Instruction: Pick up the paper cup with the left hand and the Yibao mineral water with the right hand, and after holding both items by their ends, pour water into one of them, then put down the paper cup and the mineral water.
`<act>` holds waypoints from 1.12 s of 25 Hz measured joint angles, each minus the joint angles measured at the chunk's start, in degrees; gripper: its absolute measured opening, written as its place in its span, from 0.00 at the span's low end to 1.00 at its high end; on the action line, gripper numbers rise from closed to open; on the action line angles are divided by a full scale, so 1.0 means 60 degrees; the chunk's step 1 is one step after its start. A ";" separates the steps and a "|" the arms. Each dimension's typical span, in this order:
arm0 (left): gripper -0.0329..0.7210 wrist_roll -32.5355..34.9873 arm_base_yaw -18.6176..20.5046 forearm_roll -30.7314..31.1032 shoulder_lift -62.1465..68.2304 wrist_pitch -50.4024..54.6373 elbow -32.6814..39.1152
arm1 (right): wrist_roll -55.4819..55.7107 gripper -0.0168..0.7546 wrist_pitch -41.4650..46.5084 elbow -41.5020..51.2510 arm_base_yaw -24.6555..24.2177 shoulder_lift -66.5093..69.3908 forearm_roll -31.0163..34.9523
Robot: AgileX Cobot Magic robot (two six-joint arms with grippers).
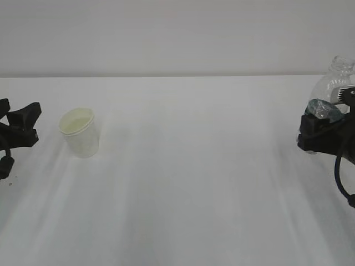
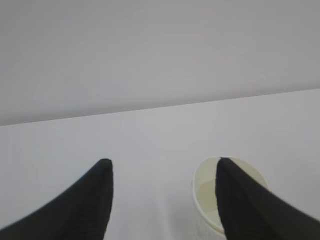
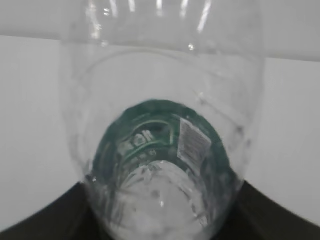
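The paper cup (image 1: 80, 132) stands upright on the white table at the left, white with a pale cream inside. My left gripper (image 1: 36, 123) is open and empty just left of the cup, apart from it. In the left wrist view the cup (image 2: 207, 192) sits low at the right, partly behind the right finger (image 2: 245, 205), not between the jaws of the gripper (image 2: 163, 161). My right gripper (image 1: 317, 133) at the right edge is shut on the lower part of the clear Yibao mineral water bottle (image 1: 333, 83). The bottle (image 3: 160, 150) with its green label fills the right wrist view.
The white table (image 1: 194, 183) runs back to a pale wall (image 1: 177, 33). The bottle and the right arm sit at the right frame edge, partly cut off. Nothing else shows on the table between the cup and the bottle.
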 joint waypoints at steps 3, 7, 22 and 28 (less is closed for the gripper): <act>0.65 0.0000 0.0000 0.0000 0.0000 0.0000 0.0000 | 0.0000 0.55 -0.0118 -0.0019 0.0000 0.0273 -0.0100; 0.65 0.0000 0.0000 0.0006 0.0000 0.0000 0.0000 | 0.0022 0.55 -0.0301 -0.0039 0.0000 0.0596 -0.0164; 0.64 0.0017 0.0000 0.0157 0.0000 0.0000 0.0000 | 0.0262 0.55 -0.1098 -0.0079 0.0000 0.1495 -0.0411; 0.63 0.0017 0.0000 0.0179 0.0000 0.0000 0.0000 | 0.0320 0.55 -0.1456 -0.0095 0.0000 0.1930 -0.0411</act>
